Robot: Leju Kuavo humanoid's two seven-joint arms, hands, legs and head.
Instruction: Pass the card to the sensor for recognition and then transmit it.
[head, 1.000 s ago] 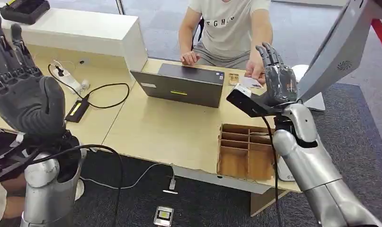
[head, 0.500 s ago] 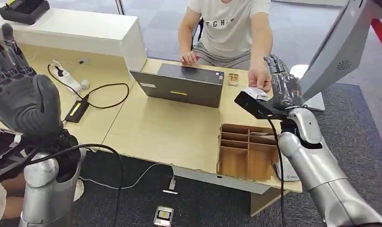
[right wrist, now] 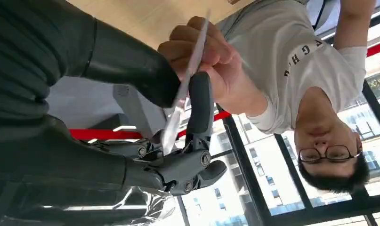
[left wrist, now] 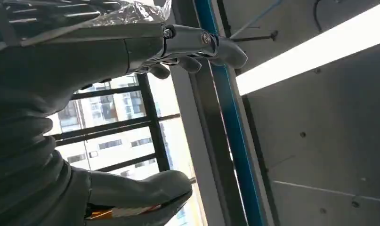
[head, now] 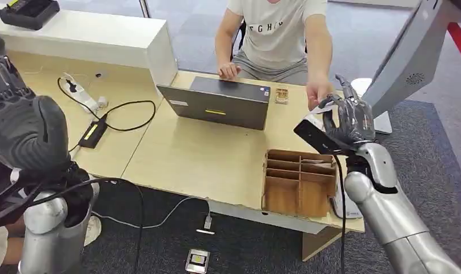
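A thin white card (head: 321, 108) is pinched between the thumb and a finger of my right hand (head: 348, 117), raised over the desk's right end. The right wrist view shows the card (right wrist: 181, 99) edge-on in my right hand (right wrist: 145, 80), with a seated person's hand (right wrist: 211, 61) gripping its other end. That person's hand (head: 317, 91) reaches across the desk to it. My left hand (head: 22, 123) is held up at the near left, fingers spread and holding nothing; the left wrist view shows my left hand (left wrist: 32, 94) against the ceiling.
A grey laptop (head: 219, 103) stands mid-desk, facing the person. A wooden divided tray (head: 299, 182) sits at the desk's near right edge. A small black device (head: 93, 131) with a cable lies at the left. A grey slanted panel (head: 411, 51) rises beside my right hand.
My right hand has moved right and nearer along the desk with the card. The person's hand has followed it and stays on the card. My left hand has drifted slightly left.
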